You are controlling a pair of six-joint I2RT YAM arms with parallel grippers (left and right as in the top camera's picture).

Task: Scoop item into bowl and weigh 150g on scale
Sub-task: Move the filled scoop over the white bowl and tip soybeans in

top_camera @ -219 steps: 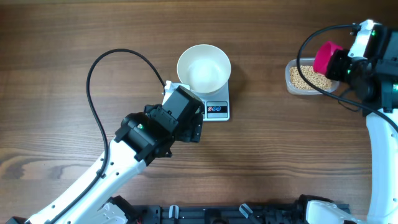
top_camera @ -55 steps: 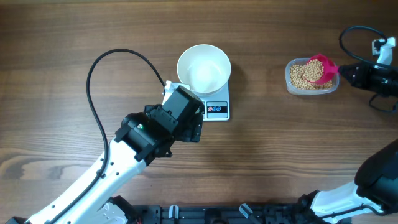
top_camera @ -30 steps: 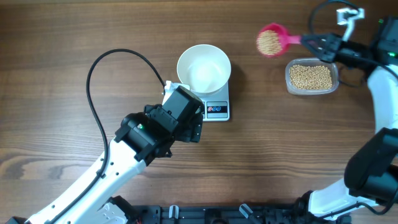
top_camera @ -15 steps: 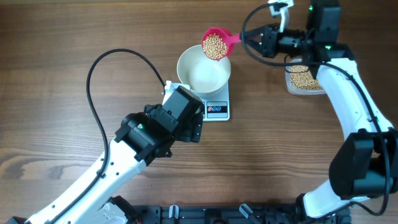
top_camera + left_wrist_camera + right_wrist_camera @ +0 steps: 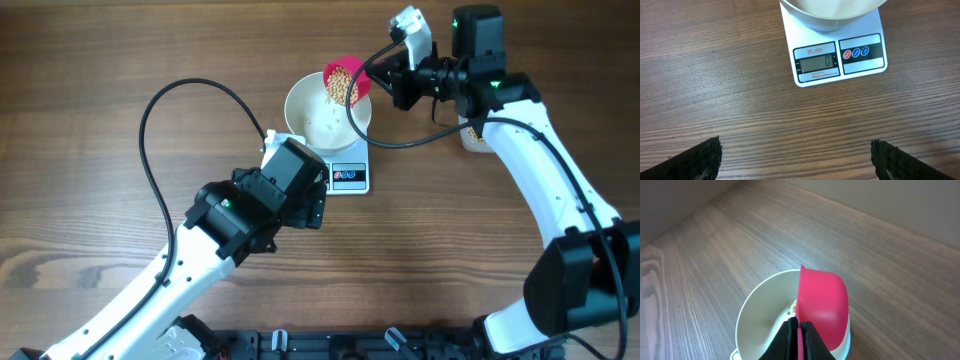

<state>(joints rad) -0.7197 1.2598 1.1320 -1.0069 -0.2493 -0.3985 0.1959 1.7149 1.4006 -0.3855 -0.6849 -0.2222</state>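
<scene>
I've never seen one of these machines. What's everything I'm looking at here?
table: one, brown wood, under everything.
scale: one, white, table centre.
bowl: one, white, on the scale.
scoop: one, pink, tipped over the bowl.
beans: many, tan, in the scoop and bowl.
container: one, clear, behind the right arm.
cable: one, black, by the left arm.
left tool: one, black, open, empty, before the scale.
right tool: one, black, shut on the scoop's handle.
</scene>
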